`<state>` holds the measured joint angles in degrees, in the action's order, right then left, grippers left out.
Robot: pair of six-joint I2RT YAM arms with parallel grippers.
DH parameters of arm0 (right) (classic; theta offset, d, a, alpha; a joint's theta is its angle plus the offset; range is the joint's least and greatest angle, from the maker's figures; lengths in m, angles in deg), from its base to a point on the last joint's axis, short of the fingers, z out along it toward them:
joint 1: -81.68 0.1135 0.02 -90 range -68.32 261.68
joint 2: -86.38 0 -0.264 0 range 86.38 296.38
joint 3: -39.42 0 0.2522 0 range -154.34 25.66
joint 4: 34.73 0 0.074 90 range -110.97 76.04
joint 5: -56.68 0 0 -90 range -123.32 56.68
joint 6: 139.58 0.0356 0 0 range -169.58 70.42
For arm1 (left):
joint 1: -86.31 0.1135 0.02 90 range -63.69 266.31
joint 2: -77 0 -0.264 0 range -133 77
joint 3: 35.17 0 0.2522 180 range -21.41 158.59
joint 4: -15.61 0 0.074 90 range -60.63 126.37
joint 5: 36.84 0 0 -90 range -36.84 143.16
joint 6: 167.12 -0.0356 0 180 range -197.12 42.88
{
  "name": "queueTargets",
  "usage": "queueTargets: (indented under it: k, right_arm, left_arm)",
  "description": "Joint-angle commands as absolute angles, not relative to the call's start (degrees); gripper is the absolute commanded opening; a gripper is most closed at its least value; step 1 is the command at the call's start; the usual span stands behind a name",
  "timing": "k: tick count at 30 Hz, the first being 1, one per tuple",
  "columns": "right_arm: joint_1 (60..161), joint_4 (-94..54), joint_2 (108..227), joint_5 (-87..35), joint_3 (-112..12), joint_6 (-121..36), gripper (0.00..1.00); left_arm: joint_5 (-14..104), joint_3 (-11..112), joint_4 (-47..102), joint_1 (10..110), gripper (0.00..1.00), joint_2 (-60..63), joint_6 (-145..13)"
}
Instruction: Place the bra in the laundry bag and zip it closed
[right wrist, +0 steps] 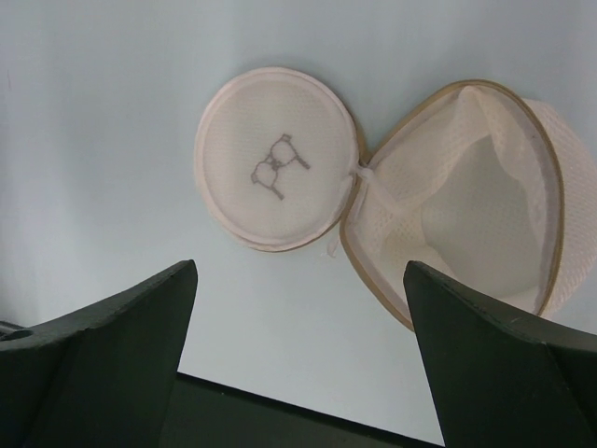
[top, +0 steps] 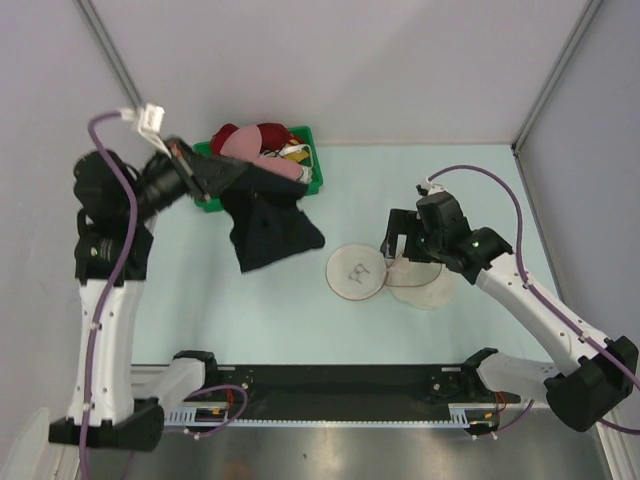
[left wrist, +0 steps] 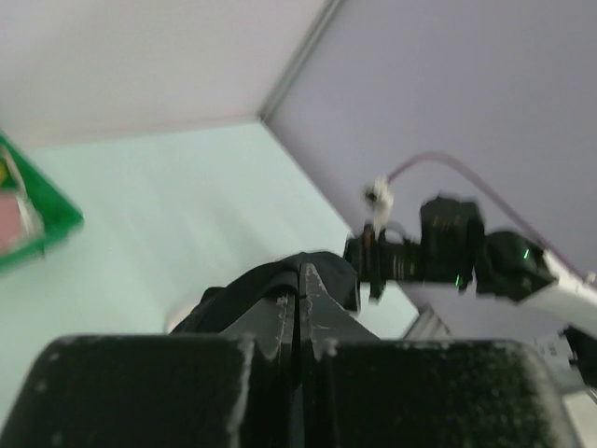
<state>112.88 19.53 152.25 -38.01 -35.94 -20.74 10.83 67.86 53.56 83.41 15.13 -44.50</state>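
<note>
My left pincer [top: 205, 172] is clamped shut on the bra [top: 270, 228], jaws pressed together on a fold of black fabric (in my wrist view the cloth bunches right at the tips). The garment hangs from that grip, draping toward five o'clock. Its upper part overlaps the front rim of the green bin [top: 207, 203], where the other bras [top: 255, 140], red and pink, lie heaped. Whether its lowest corner brushes the worktop [top: 180, 290] I cannot tell. By my reckoning the pick is made and the carry is barely begun.

At about four o'clock from the bra, and well apart from it, the laundry bag [right wrist: 466, 196] lies unzipped on the worktop. Its flat lid [right wrist: 275, 173] is folded out at nine o'clock of the mesh bowl and joins it at one point on the rim. The bowl's mouth faces up, and I see nothing inside it. My right pincer [right wrist: 300, 265] hovers just above the bag with its jaws spread wide, holding nothing.

So one step of the task looks done: the right garment is in hand and the bag stands ready. Left to do, as I judge it:
- Bring the bra across to the bowl.
- Settle cups and straps inside the rim.
- Fold the lid over.
- Run the zip round (I cannot pick out its pull in these views).
</note>
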Motion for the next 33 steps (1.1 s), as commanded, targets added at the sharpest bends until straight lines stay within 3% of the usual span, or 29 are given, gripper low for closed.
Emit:
queueTargets:
  k: [1,9,12,17,25,29,32,33]
  right_arm:
    - [115.6,20.3,149.8,-38.6,-38.6,-21.0,0.99]
    - [125.2,11.2,149.6,-32.2,-34.6,-22.8,1.0]
    - [131.8,-0.1,150.2,-24.3,-31.9,-30.4,1.0]
    - [143.9,-11.4,154.8,-28.5,-30.7,-42.1,1.0]
    - [147.8,-23.9,166.4,-25.6,-32.9,-47.9,1.0]
    - [149.6,-24.9,171.8,-29.8,-36.6,-46.2,1.0]
    - [150.1,-24.9,175.5,-33.1,-38.5,-46.2,0.97]
    - [150.1,-25.3,176.2,-33.2,-38.8,-46.5,0.9]
  left_arm:
    - [6.4,50.7,57.1,83.2,0.0,24.1,-43.1]
    - [5.5,26.2,57.1,81.7,0.0,36.0,-42.4]
    - [5.6,24.1,57.1,80.9,0.0,36.4,-43.3]
    - [4.7,21.6,57.3,80.0,0.0,36.9,-43.8]
    - [4.1,18.4,57.4,79.5,0.0,38.8,-43.2]
    - [2.6,18.8,57.7,79.5,0.0,38.5,-43.7]
    - [2.1,19.7,58.9,79.5,0.0,37.9,-44.9]
    - [1.8,20.1,59.2,79.5,0.0,37.8,-45.2]
